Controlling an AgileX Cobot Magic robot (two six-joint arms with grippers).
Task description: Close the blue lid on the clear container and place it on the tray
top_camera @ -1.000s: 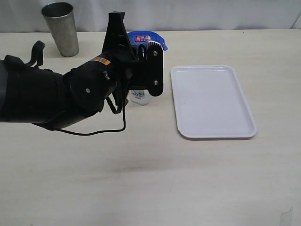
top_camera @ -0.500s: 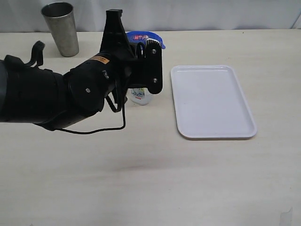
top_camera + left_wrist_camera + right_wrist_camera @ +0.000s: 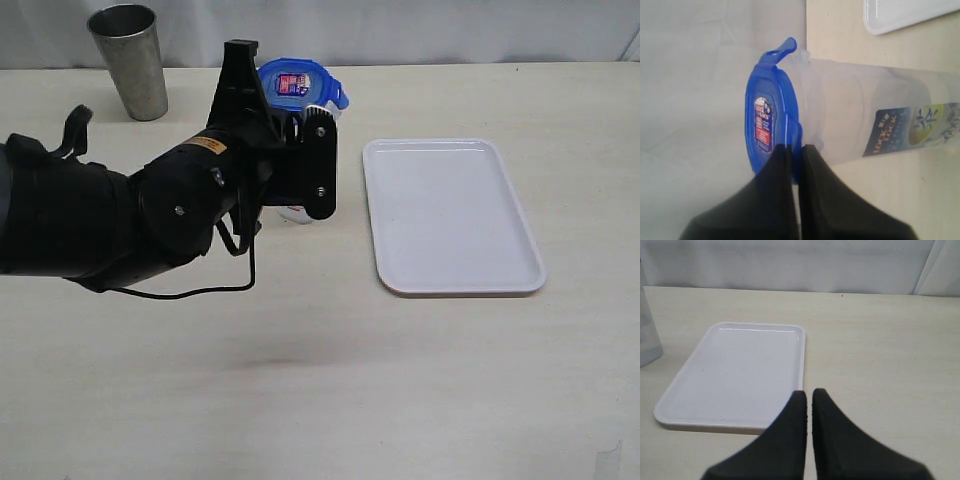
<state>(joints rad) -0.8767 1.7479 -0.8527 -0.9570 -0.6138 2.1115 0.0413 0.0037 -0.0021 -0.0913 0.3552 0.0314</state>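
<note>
Two grippers are clenched: left gripper (image 3: 795, 150) tips are pressed against lid (image 3: 293, 82) edge, right gripper (image 3: 809, 397) is held empty over table (image 3: 300, 380). Lid is set on container (image 3: 850, 117), placed upright beside tray (image 3: 450, 215), apart.

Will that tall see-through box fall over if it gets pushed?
Probably, yes: the clear container is tall and narrow, so a push near its blue lid might tip it. It looks empty, so likely light. Its smooth plastic may be slippery.

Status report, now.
Left pincer shut at edge of blue plastic lid; right pincer shut, empty. Clear plastic container standing off white tray. One flap up. Nothing between.
</note>
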